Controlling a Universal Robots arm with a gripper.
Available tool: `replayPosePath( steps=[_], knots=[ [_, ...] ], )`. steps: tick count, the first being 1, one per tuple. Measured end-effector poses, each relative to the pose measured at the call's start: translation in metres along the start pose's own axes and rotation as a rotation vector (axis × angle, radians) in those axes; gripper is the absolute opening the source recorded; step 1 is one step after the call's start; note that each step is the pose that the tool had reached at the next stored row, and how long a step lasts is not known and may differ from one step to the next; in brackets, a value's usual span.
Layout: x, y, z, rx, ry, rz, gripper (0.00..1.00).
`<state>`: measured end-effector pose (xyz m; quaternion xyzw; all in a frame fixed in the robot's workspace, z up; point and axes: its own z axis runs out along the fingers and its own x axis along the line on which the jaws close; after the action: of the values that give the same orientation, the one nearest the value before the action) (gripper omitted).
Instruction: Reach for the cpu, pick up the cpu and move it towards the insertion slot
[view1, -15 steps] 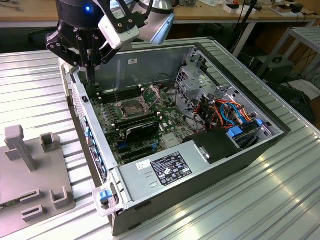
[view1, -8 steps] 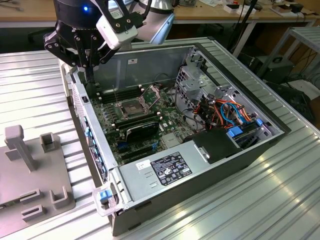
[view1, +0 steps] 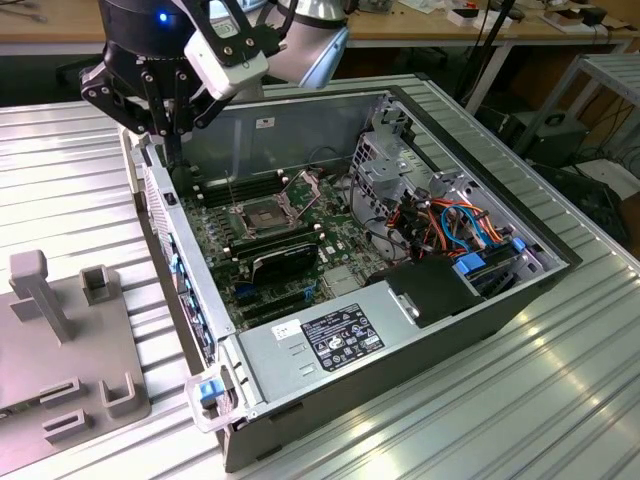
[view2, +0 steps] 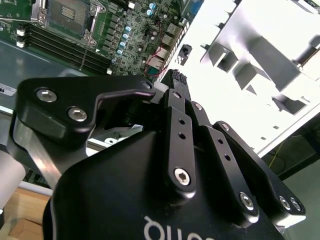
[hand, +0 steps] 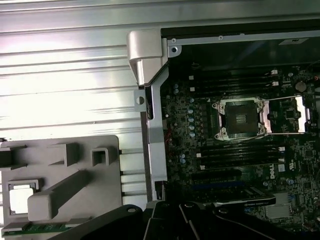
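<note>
A ribbed metal tabletop carries an open computer case laid on its side, with the motherboard exposed. Just beside the case, toward the exterior view's left, a grey fixture plate with raised blocks is laid flat. The arm is reached in from the far side with its wrist turned straight down. The gripper is thus hung over the case's far corner, above the wall that separates case from plate. The jaws appear drawn together, with nothing seen between them. The insertion slot is seen inside the case, its hinged frame raised. The cpu is shown in the first wrist view as a pale square lying flat in a framed recess of the fixture plate. It is placed outside the case, apart from the gripper and across the wall from the slot. Being square, it offers no long axis.
</note>
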<state>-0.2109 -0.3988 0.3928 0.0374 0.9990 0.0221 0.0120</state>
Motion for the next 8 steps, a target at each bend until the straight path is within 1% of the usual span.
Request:
replayPosePath(
  steps=[8],
  knots=[
    [0.0073, -0.0005, -0.0001, -0.0001, -0.0001, 0.0, 0.11]
  ],
)
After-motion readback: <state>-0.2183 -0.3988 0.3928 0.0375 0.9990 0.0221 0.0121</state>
